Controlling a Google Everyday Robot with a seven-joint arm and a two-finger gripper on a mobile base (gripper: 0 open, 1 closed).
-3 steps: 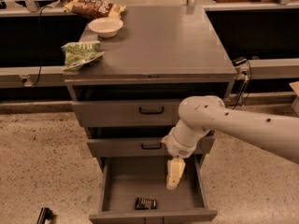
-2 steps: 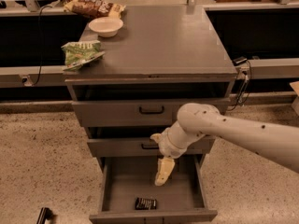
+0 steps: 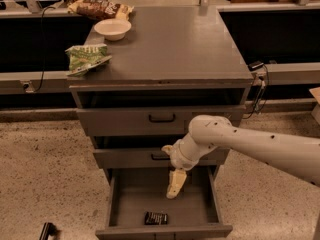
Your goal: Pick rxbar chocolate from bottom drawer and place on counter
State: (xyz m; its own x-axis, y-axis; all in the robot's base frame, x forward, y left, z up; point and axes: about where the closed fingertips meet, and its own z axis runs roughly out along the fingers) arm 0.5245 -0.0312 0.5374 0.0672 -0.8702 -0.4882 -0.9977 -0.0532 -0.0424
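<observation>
My gripper [image 3: 171,193] has swung toward 9 o'clock above the bottom drawer [image 3: 197,204]; it points down, fingers open and empty; rxbar chocolate [image 3: 156,218] lies at its 7 o'clock.

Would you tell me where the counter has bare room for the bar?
The counter is bare across its middle and right, from the bowl and green snack bag to the right edge. Its left side is crowded, the brown snack bag at the back. The gripper hangs over the bottom drawer, apart from the rxbar chocolate.
</observation>
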